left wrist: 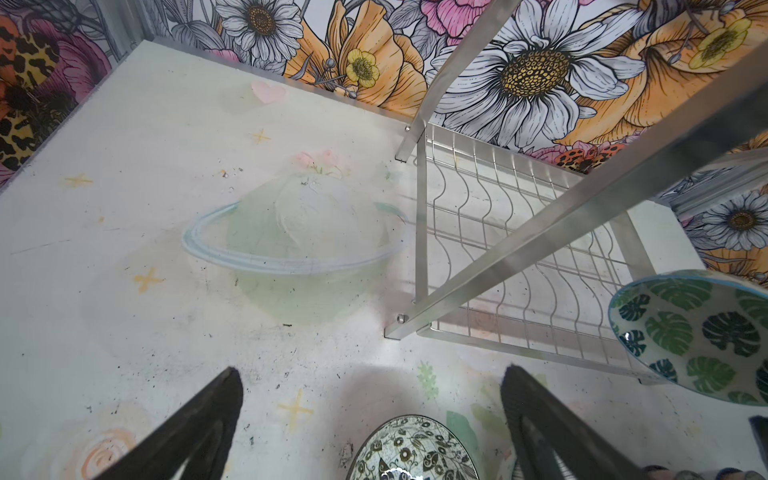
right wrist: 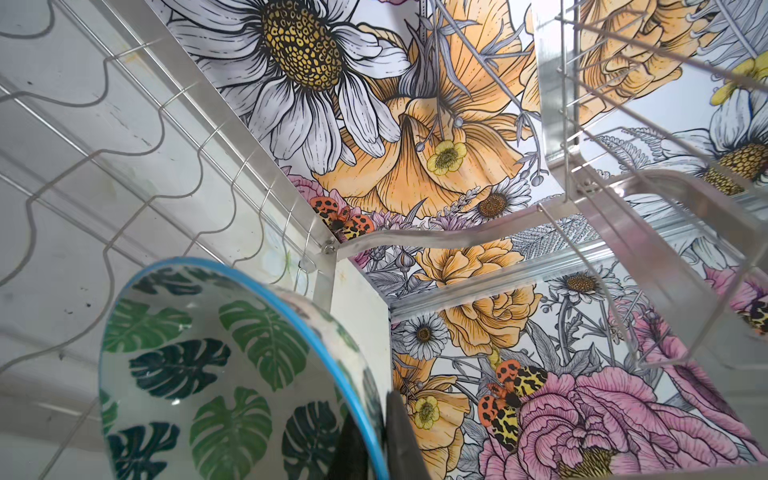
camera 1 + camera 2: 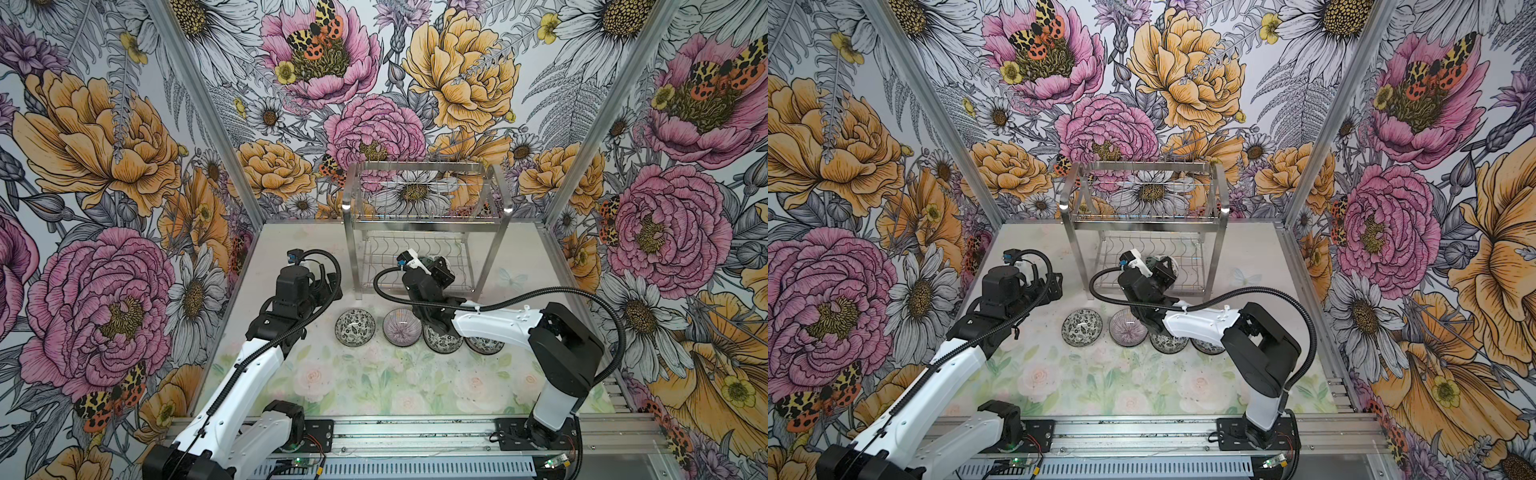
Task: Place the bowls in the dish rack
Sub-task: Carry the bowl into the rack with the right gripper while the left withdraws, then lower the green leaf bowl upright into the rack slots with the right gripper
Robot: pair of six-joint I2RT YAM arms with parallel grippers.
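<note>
At the dish rack's lower shelf (image 1: 519, 350), right jaws pinch a leaf bowl (image 2: 216, 374); left jaws gape.

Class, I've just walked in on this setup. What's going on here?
The right gripper, jaws shut on the rim of a leaf bowl, holds it on edge at the lower shelf of the rack. The left gripper hangs open and empty beside the rack. Four bowls wait in a row on the table in front: a floral bowl, a striped bowl and two more partly under the right arm. No bowl rests in the rack yet.
</note>
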